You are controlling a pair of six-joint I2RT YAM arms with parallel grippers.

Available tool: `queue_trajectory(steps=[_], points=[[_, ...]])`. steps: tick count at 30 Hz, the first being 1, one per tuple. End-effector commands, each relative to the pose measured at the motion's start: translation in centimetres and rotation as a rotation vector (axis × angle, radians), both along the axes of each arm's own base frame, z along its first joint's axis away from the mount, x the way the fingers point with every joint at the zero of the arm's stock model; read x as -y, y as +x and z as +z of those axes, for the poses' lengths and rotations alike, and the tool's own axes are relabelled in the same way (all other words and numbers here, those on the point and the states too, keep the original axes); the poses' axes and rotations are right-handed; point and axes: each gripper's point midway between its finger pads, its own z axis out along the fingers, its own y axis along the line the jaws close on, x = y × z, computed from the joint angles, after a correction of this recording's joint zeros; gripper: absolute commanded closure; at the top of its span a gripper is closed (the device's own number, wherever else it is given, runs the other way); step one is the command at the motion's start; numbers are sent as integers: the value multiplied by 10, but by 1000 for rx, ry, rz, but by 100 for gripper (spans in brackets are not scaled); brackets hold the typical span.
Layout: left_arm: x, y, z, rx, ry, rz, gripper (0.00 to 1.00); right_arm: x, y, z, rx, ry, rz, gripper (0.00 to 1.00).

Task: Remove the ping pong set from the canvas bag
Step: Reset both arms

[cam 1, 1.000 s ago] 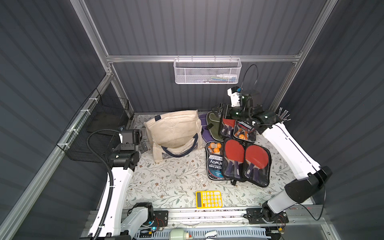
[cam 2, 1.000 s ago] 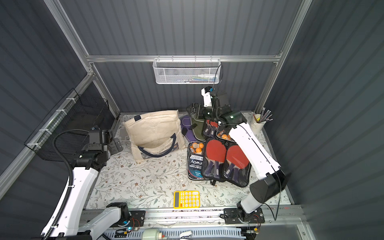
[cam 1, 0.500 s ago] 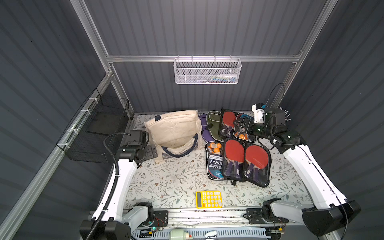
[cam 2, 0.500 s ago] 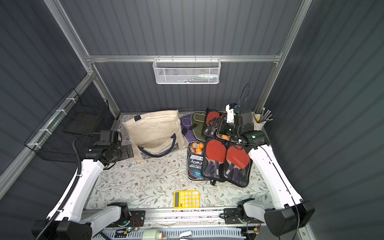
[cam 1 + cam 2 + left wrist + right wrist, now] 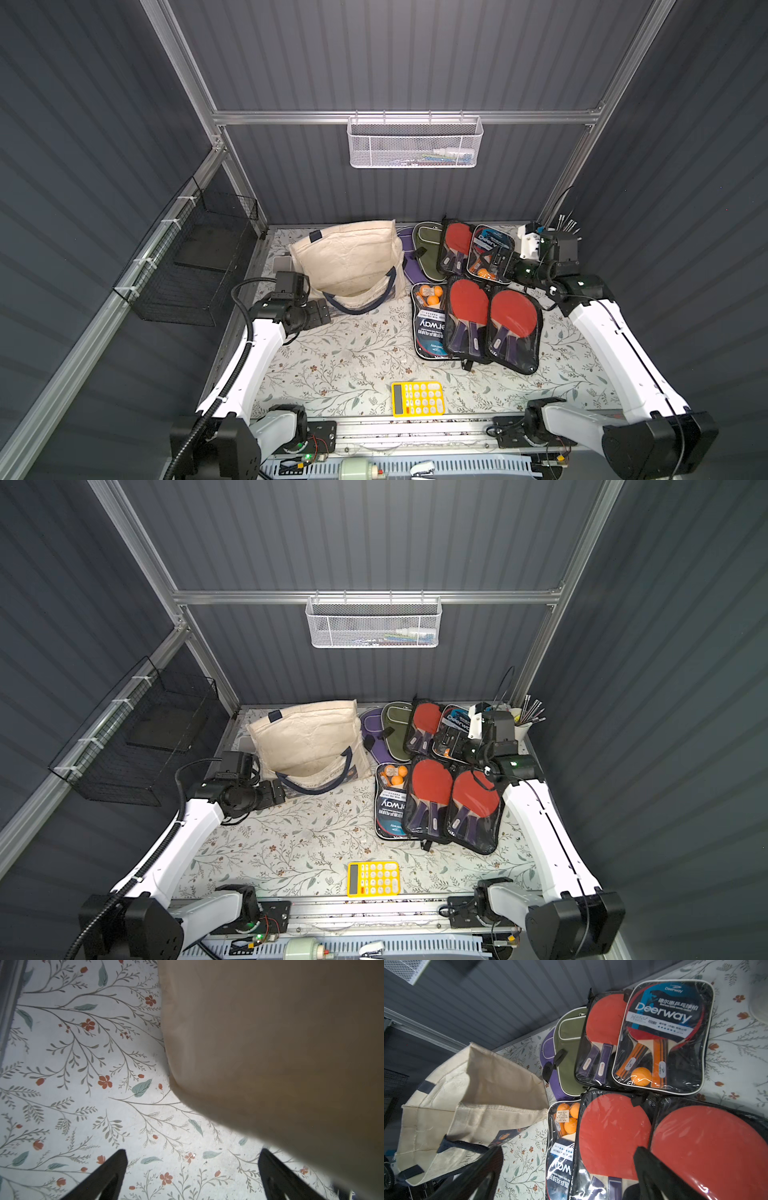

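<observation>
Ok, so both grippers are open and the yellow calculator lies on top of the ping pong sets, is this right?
One thing is wrong: the yellow calculator is not on the ping pong sets. Both top views show it on the bare table, apart from them, near the front edge. The left gripper and right gripper are indeed open.

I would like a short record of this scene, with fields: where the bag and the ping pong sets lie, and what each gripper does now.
canvas bag: stands upright at the rear of the table, mouth open upward; inside only partly seen
ping pong sets: several clear packs on the table beside the bag, outside it
left gripper: jaws open, empty, close beside the bag
right gripper: jaws open, empty, above the packs
yellow calculator: near the table's front edge
</observation>
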Motion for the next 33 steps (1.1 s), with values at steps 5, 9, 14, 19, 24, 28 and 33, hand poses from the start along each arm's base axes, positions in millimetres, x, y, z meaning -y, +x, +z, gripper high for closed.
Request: queue_trajectory(steps=[5, 9, 14, 19, 24, 28, 33], points=[[-2, 29, -2, 122, -15, 84, 0, 15, 13, -29, 14, -40, -51, 1], [-8, 35, -22, 156, 18, 123, 1, 27, 17, -38, 55, -59, -100, 1], [-12, 44, -36, 179, 57, 122, 1, 38, 21, -46, 59, -65, -129, 1], [-15, 55, -37, 202, 96, 108, 1, 43, 27, -56, 67, -58, -151, 1], [-18, 70, -25, 271, 128, 106, 1, 48, 34, -66, 85, -73, -169, 1], [-19, 83, -25, 297, 146, 103, 1, 54, 37, -66, 104, -105, -181, 1], [-20, 95, -22, 345, 166, 100, 1, 66, 39, -61, 164, -162, -203, 1]])
